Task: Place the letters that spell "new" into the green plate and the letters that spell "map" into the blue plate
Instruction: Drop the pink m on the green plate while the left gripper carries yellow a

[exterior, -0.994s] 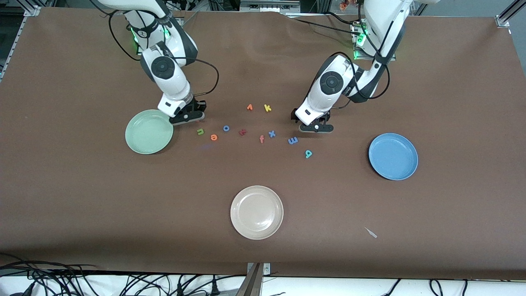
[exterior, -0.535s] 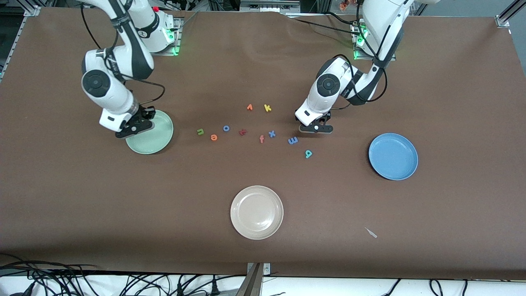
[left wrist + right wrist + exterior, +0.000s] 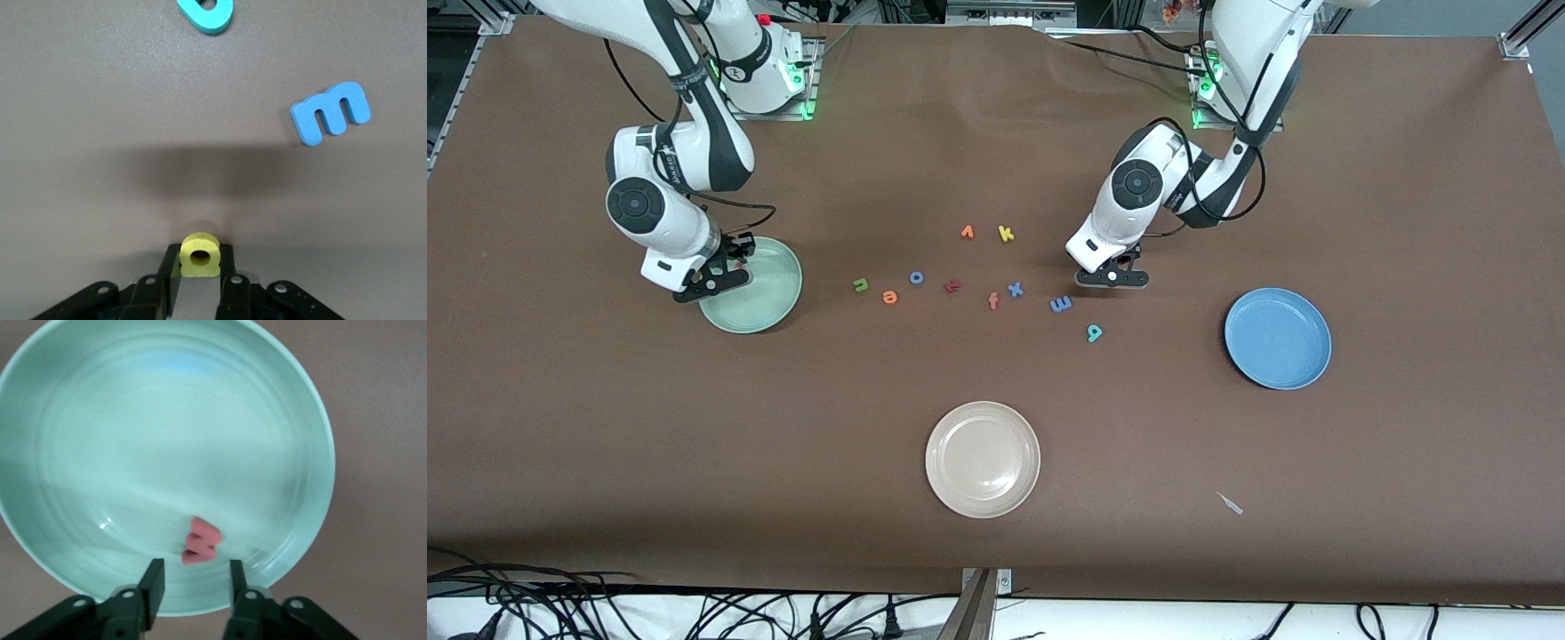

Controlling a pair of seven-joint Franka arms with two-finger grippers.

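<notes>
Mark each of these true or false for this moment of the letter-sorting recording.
1. The left tool is shut on the yellow p. True.
2. The salmon w lies on the bare table. False: it is in the green plate, between the right tool's parted fingers.
3. The blue plate holds the blue m. False: it holds no letter; the blue m lies on the table.
4. The teal a lies nearer the front camera than the blue m. True.
5. The beige plate holds no letter. True.

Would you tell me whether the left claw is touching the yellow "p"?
Touching: the left wrist view shows the left claw shut on the yellow "p", both fingers pressed against its sides.
</notes>
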